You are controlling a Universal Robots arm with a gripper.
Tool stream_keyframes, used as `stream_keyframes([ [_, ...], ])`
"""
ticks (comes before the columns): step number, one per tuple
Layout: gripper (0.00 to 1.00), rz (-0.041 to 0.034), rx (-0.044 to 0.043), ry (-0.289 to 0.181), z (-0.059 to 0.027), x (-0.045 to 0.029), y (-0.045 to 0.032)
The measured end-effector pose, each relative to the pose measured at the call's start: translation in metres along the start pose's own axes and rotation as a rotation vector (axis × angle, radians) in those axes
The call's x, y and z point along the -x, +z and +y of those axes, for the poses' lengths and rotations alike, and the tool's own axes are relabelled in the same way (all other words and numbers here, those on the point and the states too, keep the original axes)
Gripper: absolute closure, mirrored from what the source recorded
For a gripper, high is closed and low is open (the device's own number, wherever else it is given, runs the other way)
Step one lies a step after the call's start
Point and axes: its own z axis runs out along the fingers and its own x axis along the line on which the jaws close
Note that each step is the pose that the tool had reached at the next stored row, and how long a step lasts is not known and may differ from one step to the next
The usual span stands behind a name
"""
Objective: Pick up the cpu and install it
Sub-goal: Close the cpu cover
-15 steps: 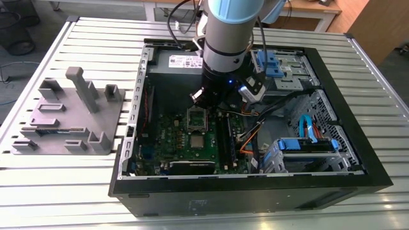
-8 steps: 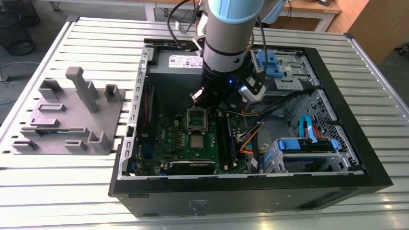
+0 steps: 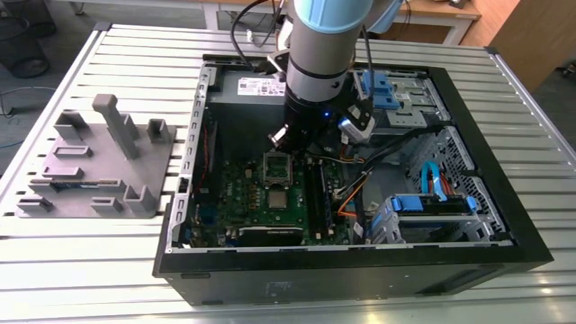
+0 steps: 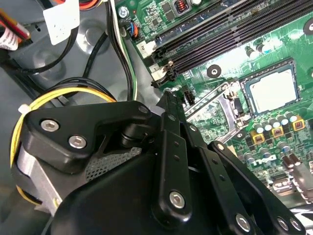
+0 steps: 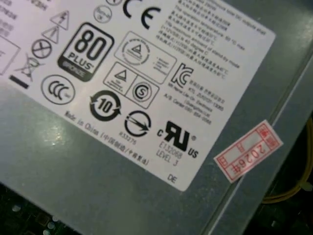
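Claw (image 4: 167, 103) up close, cpu (image 4: 271, 90) beyond, in second wrist view

A robotics lab: open computer case (image 3: 360, 270) on a slotted metal workbench (image 3: 135, 54), robot arm (image 3: 324, 47) above.

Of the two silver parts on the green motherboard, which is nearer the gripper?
The rectangular silver frame with a hollow centre; the small flat square cpu lies beyond it.

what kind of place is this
Probably a robotics lab or test workshop: a robot arm reaches into an open computer case on a slatted metal table, with a grey parts fixture beside it.
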Motion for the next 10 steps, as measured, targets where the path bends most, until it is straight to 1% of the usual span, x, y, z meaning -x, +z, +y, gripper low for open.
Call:
stream_keyframes([
  [4,0.89,0.0020,0.0008,-0.028,-0.0001,-0.0003,-0.0018],
  [10,0.89,0.0038,0.0017,-0.056,0.0001,-0.0002,-0.0062],
])
